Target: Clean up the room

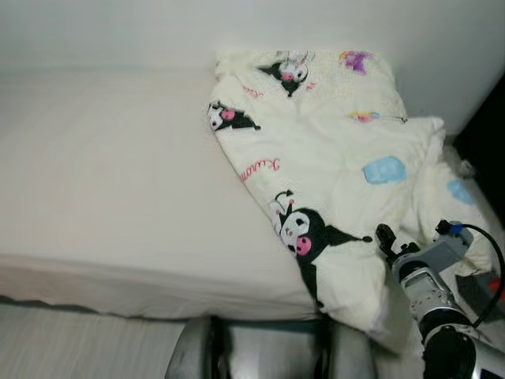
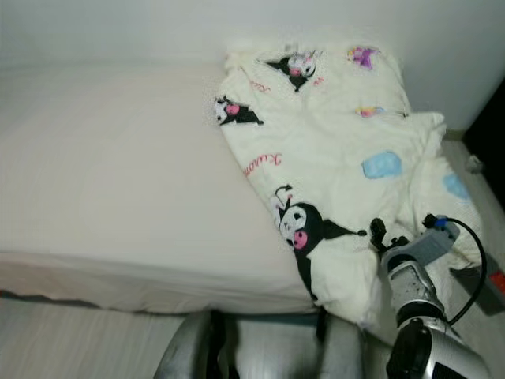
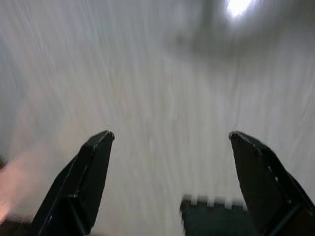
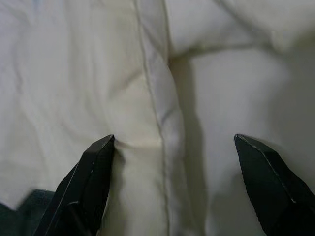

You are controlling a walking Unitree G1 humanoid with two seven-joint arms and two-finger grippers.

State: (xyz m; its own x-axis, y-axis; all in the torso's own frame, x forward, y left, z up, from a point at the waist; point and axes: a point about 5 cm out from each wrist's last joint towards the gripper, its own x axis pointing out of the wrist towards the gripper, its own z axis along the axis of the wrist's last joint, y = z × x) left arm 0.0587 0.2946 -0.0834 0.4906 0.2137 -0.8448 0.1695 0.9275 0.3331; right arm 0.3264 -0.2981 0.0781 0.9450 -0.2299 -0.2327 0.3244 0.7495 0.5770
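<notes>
**Blanket bunched at the bed's right end, our right fingers spread over its fold**

The cream blanket (image 1: 331,166) with cartoon prints lay crumpled on the right end of the bed (image 1: 110,174), one part hanging over the front edge and another part falling to the right side. We judged that this heap was the thing to tidy, since the rest of the mattress was bare.

Our right gripper (image 4: 172,147) hovered close over the hanging part, its fingers (image 4: 93,172) spread wide with a raised seam of the cloth between them. We think this placing was chosen so that the fold could be pinched. Nothing was grasped yet.

Our left gripper (image 3: 170,147) pointed at the pale floor (image 3: 147,73), its fingers released and empty.
</notes>
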